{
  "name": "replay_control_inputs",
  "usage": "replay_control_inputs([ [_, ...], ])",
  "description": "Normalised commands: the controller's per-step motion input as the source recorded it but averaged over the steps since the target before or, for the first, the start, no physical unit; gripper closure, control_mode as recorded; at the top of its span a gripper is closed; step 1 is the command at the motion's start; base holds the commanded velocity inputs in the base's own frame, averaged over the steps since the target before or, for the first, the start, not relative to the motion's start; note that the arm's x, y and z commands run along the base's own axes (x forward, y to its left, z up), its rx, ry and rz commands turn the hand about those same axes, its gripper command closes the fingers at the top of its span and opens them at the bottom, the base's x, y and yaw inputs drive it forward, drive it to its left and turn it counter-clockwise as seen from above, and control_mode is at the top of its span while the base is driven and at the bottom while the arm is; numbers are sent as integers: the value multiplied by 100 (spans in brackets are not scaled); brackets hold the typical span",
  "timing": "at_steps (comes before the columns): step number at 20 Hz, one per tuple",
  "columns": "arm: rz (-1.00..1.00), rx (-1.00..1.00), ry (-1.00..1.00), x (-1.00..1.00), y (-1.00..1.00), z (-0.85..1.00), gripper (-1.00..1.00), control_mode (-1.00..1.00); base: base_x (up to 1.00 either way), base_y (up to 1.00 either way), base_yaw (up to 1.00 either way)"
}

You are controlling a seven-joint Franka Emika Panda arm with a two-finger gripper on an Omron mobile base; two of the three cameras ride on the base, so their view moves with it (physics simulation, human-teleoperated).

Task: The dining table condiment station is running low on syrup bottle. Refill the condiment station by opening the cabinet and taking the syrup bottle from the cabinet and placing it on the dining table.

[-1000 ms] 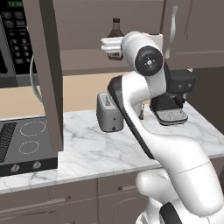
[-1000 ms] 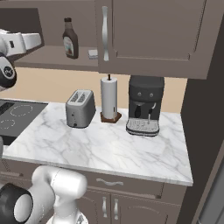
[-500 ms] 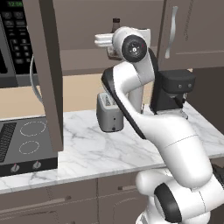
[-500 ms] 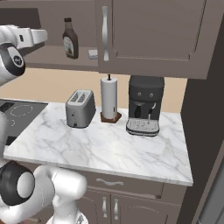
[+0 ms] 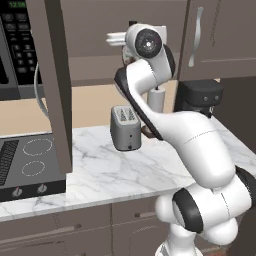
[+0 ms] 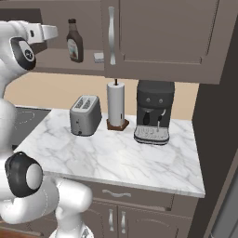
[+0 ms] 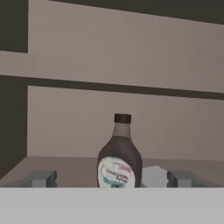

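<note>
The syrup bottle (image 6: 74, 42), dark brown with a black cap and a white label, stands upright on the lower shelf of the open cabinet (image 6: 51, 65). In the hand view the syrup bottle (image 7: 119, 155) sits dead ahead, a short way beyond the fingertips (image 7: 41, 178). My gripper (image 7: 111, 178) is open with nothing between its jaws. From the right base view my gripper (image 6: 49, 31) hangs at shelf height, just left of the bottle and apart from it. The cabinet door (image 5: 50, 85) is swung open at the left. The dining table is out of view.
A small pale flat item (image 6: 98, 56) lies on the shelf behind the bottle. Below, the marble counter (image 6: 116, 158) carries a toaster (image 6: 85, 115), a paper towel roll (image 6: 115, 104) and a coffee machine (image 6: 153, 114). A stove (image 5: 25, 160) and microwave (image 5: 15, 50) stand at the left.
The arm has lifted the hand to shelf height and brought it closer to the syrup bottle. The jaws stayed open.
</note>
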Motion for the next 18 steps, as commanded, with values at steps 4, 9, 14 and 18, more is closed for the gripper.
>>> replay_control_inputs([
  [4,-3,0,1,38,0,9,-100,-100,0,0,0],
  [9,-4,0,2,32,0,3,-100,-100,0,0,0],
  [14,-6,0,6,30,0,0,-100,-100,0,0,0],
  [18,-6,0,5,31,0,0,-100,-100,0,0,0],
])
